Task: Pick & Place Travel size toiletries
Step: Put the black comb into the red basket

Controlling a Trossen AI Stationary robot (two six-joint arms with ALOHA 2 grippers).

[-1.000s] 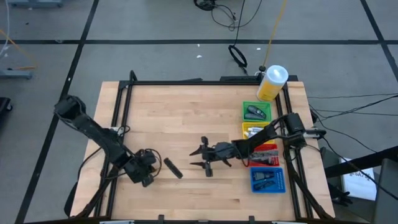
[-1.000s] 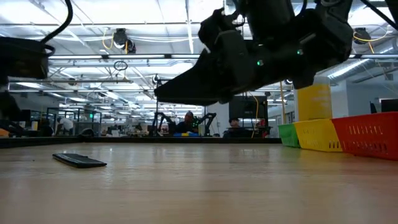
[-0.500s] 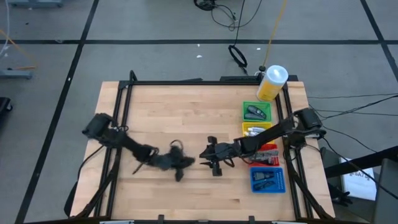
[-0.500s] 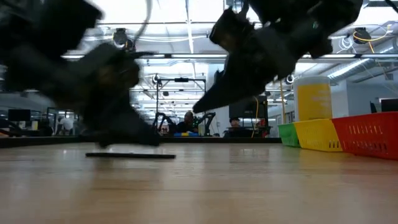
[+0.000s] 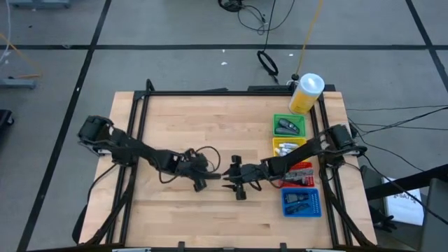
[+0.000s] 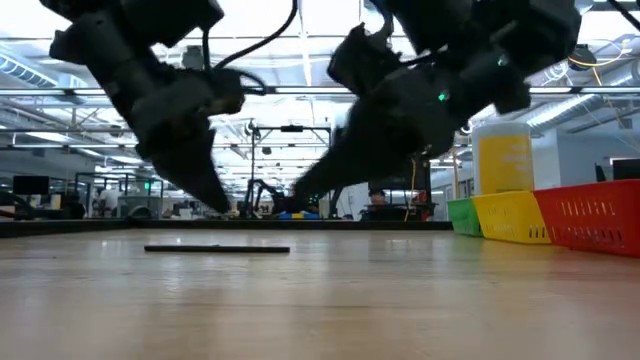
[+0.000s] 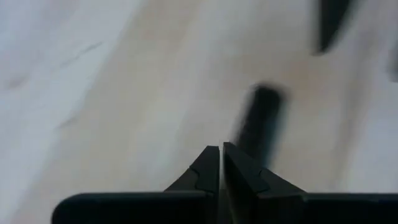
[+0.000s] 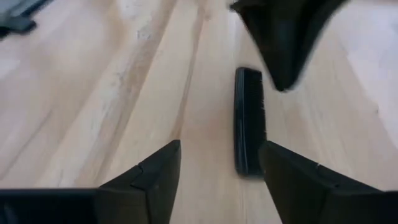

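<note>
The pale, straight-grained wooden table [image 5: 210, 126] lay inside a dark frame. Near its middle a flat, black, oblong toiletry piece [image 8: 249, 120] rested on bare boards, free of both tools. The left gripper [image 7: 221, 163], fingers pressed together and empty, hung just at the piece's 9 o'clock. The right gripper [image 8: 217, 165], fingers half open and empty, faced it from 3 o'clock. Green, yellow, red and blue trays [image 5: 299, 204] lined the 3 o'clock edge.

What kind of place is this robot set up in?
Probably a large robotics lab or industrial workshop: the low view shows a hall with ceiling strip lights, more workstations behind, and cables lie across the floor around the wooden table.
</note>
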